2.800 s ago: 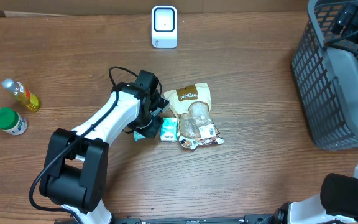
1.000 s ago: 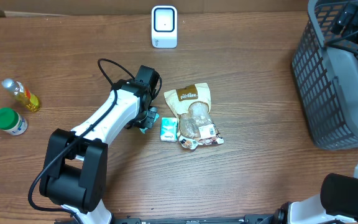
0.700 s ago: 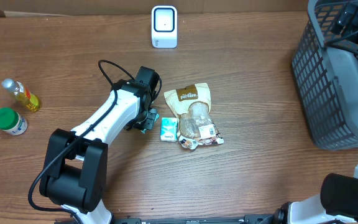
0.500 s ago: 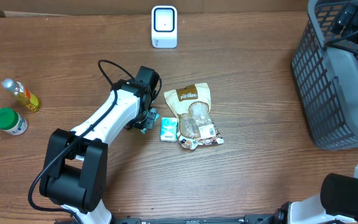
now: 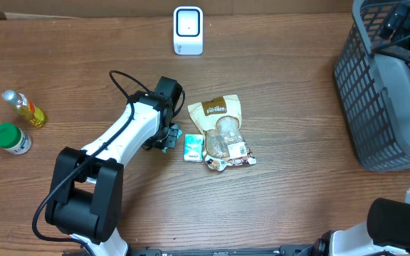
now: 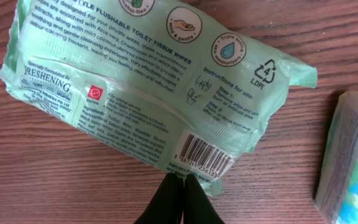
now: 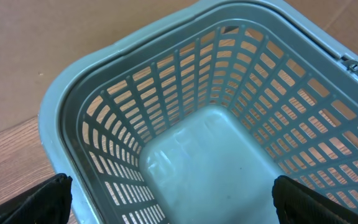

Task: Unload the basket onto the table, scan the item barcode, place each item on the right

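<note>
The left tool (image 6: 180, 182) pinches the edge of the wipes pack (image 6: 135, 81) on the desk (image 6: 36, 180). Taking it to the scanner (image 5: 188, 30) is still left to do.

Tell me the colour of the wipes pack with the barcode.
The wipes pack is pale mint green, its barcode patch white with black bars; the left wrist view shows it best.

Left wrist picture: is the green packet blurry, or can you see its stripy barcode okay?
Left wrist view: the green plastic wipes packet is in focus, its barcode bars crisp, only the tiniest print fuzzy. Overhead view: evenly lit, no glare on the brown wooden table.
</note>
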Robot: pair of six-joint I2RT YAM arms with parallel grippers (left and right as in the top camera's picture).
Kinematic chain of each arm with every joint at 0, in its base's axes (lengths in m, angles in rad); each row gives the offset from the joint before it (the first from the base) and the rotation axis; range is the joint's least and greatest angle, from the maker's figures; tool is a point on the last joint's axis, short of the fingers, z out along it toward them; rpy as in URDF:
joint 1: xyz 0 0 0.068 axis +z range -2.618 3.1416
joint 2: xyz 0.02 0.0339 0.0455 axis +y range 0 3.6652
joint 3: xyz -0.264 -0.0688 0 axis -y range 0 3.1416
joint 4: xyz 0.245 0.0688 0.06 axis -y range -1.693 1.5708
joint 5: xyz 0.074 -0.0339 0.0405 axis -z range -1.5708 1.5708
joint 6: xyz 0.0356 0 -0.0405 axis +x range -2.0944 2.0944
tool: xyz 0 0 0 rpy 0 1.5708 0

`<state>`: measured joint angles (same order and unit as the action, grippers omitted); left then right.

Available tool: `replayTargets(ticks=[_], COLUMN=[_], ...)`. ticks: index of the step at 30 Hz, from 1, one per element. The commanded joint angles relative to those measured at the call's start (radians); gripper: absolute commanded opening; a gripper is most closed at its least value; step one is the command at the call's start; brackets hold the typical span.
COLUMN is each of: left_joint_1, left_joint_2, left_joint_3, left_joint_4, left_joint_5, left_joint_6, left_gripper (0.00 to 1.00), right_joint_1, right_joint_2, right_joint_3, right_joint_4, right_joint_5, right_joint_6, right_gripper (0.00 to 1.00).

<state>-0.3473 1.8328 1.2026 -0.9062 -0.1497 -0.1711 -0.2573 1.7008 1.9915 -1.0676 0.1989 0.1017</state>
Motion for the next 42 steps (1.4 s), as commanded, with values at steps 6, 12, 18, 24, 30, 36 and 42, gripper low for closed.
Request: replayTargets(ticks=[6,12,18,24,30,36,42], left_joint_1=[0.000,0.000,0.000,0.001,0.001,0.001,0.000], left_joint_2=[-0.007,-0.007,-0.007,-0.010,-0.010,-0.007,0.008], left_joint_3=[-0.040,-0.133,-0.152,-0.101,0.068,0.106,0.066], left_joint_4=[0.012,0.118,0.144,0.053,-0.113,-0.063,-0.008], left_joint_5=[0.013,0.008,-0.011,-0.010,-0.004,0.073,0.097], left_joint_6=[-0.080,-0.080,-0.080,-0.076,-0.077,-0.077,-0.076], left_gripper=[0.05,0.10,0.23,0.04,0.04,0.28,0.31], right_joint_1=[0.000,0.000,0.000,0.000,0.000,0.000,0.000], right_joint_2=[-0.010,-0.010,-0.010,-0.010,-0.010,-0.010,-0.010], right_joint_3=[0.018,0.018,0.018,0.018,0.018,0.018,0.018], right_joint_4=[0.003,0.004,0.004,0.003,0.004,0.004,0.003], right_joint_5=[0.010,0.010,0.010,0.010,0.010,0.010,0.010], right_joint_6=[0.003,0.003,0.003,0.003,0.003,0.003,0.003], right_gripper=[1.00,1.00,1.00,1.00,1.00,1.00,1.00])
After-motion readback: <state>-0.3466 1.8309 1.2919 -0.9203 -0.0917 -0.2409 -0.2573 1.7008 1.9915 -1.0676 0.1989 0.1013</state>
